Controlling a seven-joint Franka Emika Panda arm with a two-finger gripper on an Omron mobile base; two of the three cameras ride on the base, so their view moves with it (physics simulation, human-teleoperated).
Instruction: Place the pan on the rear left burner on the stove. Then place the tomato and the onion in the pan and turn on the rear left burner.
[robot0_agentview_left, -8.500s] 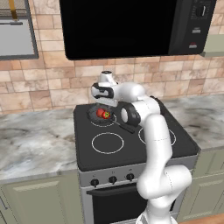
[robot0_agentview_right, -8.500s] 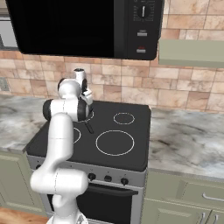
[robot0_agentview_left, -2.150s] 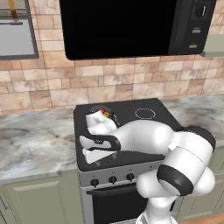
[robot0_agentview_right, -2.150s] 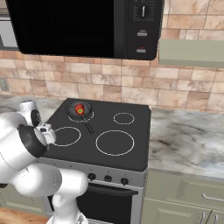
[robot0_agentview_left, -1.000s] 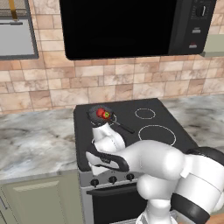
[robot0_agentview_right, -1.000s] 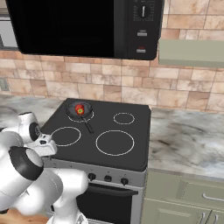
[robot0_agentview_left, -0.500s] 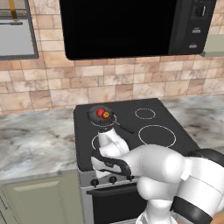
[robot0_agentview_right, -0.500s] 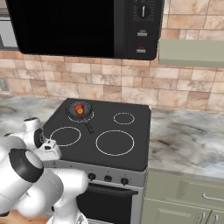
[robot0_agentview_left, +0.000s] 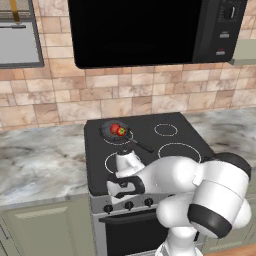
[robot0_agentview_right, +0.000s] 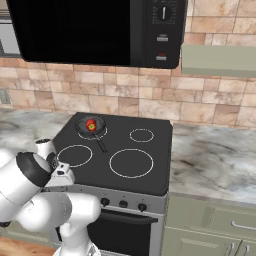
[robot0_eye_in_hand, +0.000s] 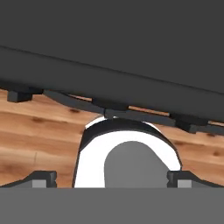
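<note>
Pan (robot0_agentview_left: 114, 131) sits on the rear left burner (robot0_agentview_right: 90, 127) of the stove (robot0_agentview_left: 180, 131), its thin black handle running toward the middle of the black cooktop. Inside the pan lies the tomato (robot0_agentview_left: 121, 131), red with a touch of green, and close against it a second reddish ball, the onion (robot0_agentview_left: 114, 128), though the two are small and hard to separate in the base views. The other three white rings on the cooktop are bare. The white arm bends low across the front left corner of the stove, with the gripper (robot0_agentview_left: 121, 188) down at the front edge of the cooktop, just above the row of black knobs (robot0_agentview_left: 128, 205) on the silver panel and well apart from the pan. Its jaws stand wide open and hold nothing; in the hand view the two dark fingertips (robot0_eye_in_hand: 40, 177) rise far apart at the bottom corners, with the dark front edge of the cooktop above them and wooden floor (robot0_eye_in_hand: 39, 131) beyond. Marbled worktop (robot0_agentview_right: 215, 160) runs on both sides of the stove, and a black microwave (robot0_agentview_right: 95, 30) hangs above it against the brick wall.
</note>
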